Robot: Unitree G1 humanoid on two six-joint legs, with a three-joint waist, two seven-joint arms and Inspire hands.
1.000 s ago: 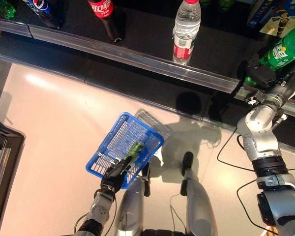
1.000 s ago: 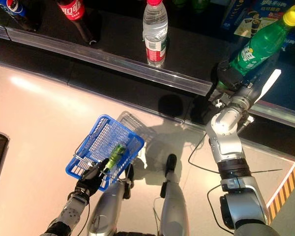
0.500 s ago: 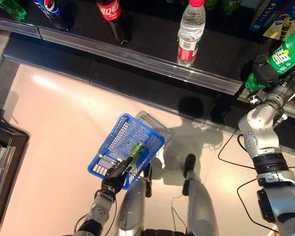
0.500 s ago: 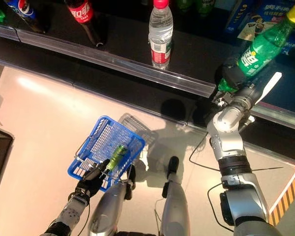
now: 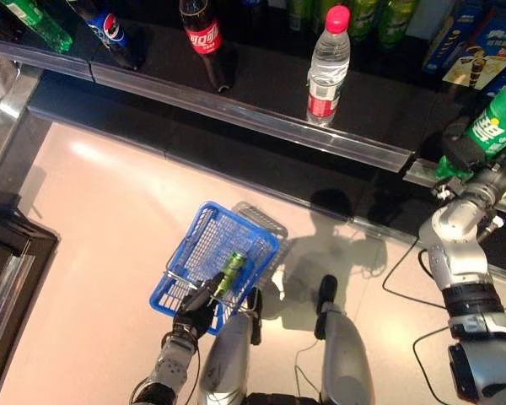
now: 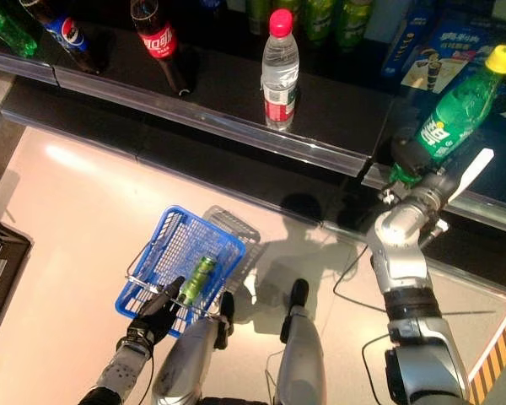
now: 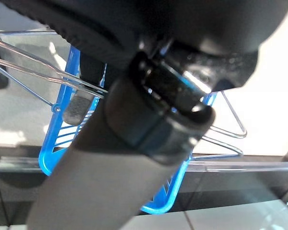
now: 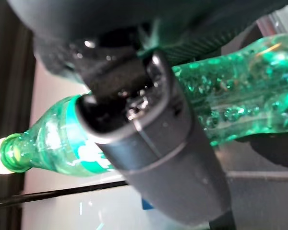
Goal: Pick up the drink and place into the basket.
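Observation:
My right hand [image 6: 411, 157] is shut on a green drink bottle [image 6: 458, 105] with a yellow cap, at the right end of the dark shelf [image 6: 337, 101]. The bottle leans up and to the right out of the hand. In the right wrist view the thumb [image 8: 149, 143] is curled across the green bottle [image 8: 230, 105]. My left hand [image 5: 194, 308] is shut on the wire handles of the blue basket [image 5: 198, 245], which hangs low at the left above the floor. A green can [image 5: 230, 270] lies in the blue basket. The left wrist view shows the basket [image 7: 62, 139] and its wire handles.
On the shelf stand a clear water bottle [image 6: 280, 69] with a pink cap, a cola bottle [image 6: 158, 42], a blue-labelled cola bottle [image 6: 67, 38], green cans at the back and boxes [image 6: 443, 51] at the right. A dark cabinet [image 5: 8, 270] stands at the left edge.
The camera has tilted, so the whole picture has shifted downward. My right hand has closed on the green bottle. The blue basket hangs as before.

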